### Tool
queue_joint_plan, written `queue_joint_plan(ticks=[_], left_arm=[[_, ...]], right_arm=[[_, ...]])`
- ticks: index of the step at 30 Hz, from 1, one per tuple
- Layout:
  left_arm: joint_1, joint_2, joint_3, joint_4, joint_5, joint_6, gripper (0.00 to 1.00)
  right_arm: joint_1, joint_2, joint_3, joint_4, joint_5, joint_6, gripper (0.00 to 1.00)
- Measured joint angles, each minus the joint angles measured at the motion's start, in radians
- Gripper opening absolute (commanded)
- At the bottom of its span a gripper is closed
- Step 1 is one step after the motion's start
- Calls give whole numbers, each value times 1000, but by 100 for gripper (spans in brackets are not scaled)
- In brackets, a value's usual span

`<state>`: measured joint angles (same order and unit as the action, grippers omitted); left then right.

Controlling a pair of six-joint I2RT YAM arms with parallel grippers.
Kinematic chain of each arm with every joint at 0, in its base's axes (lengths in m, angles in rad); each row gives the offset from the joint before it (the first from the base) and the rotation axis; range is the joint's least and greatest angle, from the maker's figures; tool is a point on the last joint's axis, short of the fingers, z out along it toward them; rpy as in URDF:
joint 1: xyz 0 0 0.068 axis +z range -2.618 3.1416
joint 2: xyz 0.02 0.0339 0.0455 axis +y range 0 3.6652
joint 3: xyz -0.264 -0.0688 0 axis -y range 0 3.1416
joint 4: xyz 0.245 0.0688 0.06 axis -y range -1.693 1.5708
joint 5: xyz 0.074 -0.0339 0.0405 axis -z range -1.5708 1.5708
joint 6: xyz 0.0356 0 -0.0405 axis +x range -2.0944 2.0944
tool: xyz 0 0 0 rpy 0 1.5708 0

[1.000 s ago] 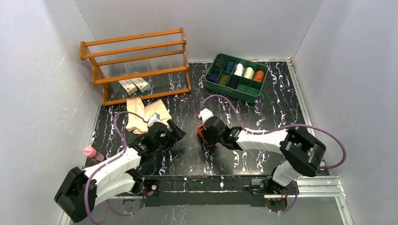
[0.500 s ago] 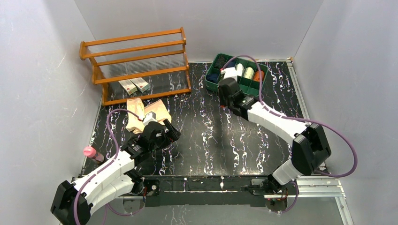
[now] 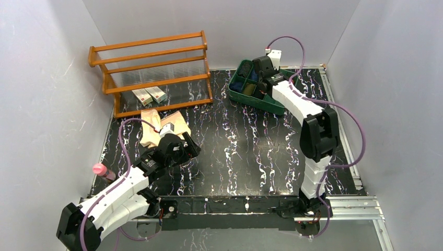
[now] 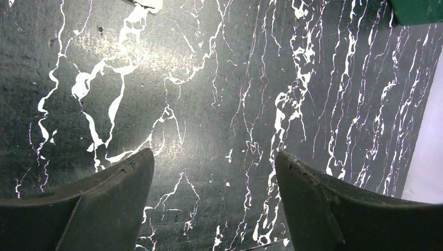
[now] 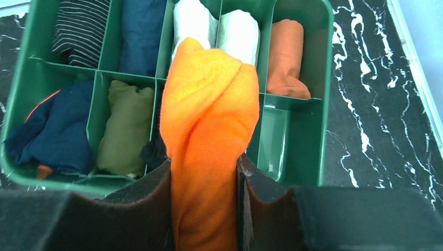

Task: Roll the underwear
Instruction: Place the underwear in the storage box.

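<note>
**Orange roll held over the tray, bare slot just to its right**

The right gripper (image 5: 205, 166) is clamped on the rolled bright orange underwear (image 5: 209, 99). Its long axis runs out along the fingers, with the tip pointing at the green divided tray (image 5: 328, 63). A bare compartment (image 5: 274, 137) in the near row lies just right of the roll. The left gripper (image 4: 214, 157), jaws apart and empty, hangs beside the flat tan underwear (image 3: 156, 130), so it is the nearer arm there.

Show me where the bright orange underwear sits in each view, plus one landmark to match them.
Top external: not visible, hidden under the right pincer over the green tray.
Left wrist: not in it.
Right wrist: centre, the bright orange underwear clamped in the pincer.
Shared landmark: the green tray, top-right corner for the left wrist, behind the garment for the right.
</note>
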<state>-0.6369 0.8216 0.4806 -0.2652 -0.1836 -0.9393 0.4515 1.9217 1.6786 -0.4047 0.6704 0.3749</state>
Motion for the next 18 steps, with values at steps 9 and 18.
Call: queue_joint_plan(ticks=[9,18], left_arm=[[0,-24,45,-63,0,26,84],[0,-14,46,-76,1,31,84]], right_arm=[[-63,94,77,-50,-1,23,1],[-105,94,44,-41,-2,22,1]])
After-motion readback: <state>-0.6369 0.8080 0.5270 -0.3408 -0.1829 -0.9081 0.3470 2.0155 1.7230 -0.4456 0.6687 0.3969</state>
